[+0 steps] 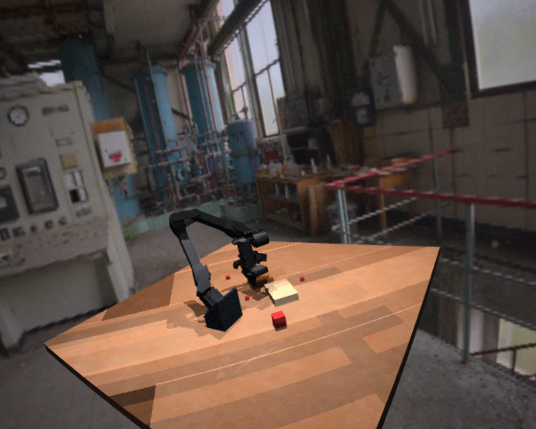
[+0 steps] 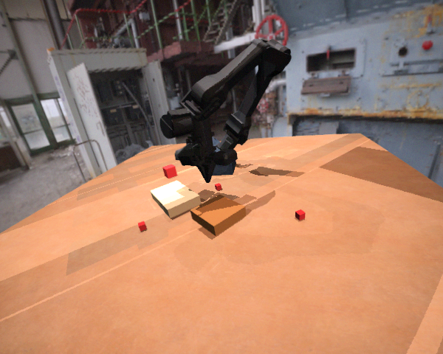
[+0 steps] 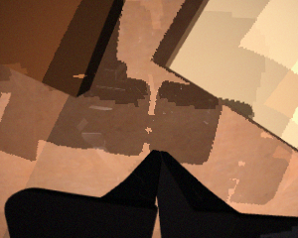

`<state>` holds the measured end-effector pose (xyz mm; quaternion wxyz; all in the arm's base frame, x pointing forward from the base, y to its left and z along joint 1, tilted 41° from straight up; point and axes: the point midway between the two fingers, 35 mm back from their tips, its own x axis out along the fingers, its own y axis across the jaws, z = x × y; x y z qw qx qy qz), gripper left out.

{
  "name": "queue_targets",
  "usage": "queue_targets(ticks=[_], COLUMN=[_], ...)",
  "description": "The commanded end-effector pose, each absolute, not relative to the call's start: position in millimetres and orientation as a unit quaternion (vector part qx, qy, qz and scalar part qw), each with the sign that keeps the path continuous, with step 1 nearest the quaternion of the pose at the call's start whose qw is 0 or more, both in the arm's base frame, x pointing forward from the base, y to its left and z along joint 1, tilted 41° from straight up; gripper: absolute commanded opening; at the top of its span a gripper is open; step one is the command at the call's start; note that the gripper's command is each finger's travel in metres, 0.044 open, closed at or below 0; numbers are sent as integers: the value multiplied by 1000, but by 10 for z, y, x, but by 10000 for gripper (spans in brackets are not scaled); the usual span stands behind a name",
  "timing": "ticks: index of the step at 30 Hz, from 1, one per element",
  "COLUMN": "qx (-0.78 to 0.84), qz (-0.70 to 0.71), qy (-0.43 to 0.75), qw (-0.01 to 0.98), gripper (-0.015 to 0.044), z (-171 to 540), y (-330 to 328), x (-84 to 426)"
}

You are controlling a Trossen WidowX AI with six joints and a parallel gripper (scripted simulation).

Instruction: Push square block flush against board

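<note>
A flat cream piece [image 1: 283, 290] [image 2: 172, 196] [image 3: 214, 55] and a flat brown piece [image 1: 265, 279] [image 2: 218, 212] [image 3: 30, 40] lie on the table. Both look nearly square; I cannot tell surely which is the block and which the board. They are apart, with a narrow gap between their facing sides, and the brown one is turned slightly relative to the cream one. My gripper [image 1: 253, 283] [image 2: 207, 180] [image 3: 158, 158] is shut and empty. Its tips are on the arm-base side of the gap, touching neither piece. The brown piece is mostly hidden in the top view.
A larger red cube [image 1: 278, 319] [image 2: 170, 170] lies on the cream piece's side. Three small red cubes lie around: one near the base [image 1: 247, 298] [image 2: 218, 186], one beyond the cream piece [image 1: 302, 278] [image 2: 142, 226], one beyond the brown piece [image 1: 227, 277] [image 2: 300, 214].
</note>
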<state>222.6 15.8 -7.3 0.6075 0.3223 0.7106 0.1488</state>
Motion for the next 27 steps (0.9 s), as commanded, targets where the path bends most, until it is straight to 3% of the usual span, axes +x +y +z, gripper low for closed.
queue_targets(ticks=[1,27], qx=[326,327], qz=[154,154], qy=[718,718], qw=[595,595], gripper=[0,0], z=[-349,-257], y=[418,523], x=[2105,1950])
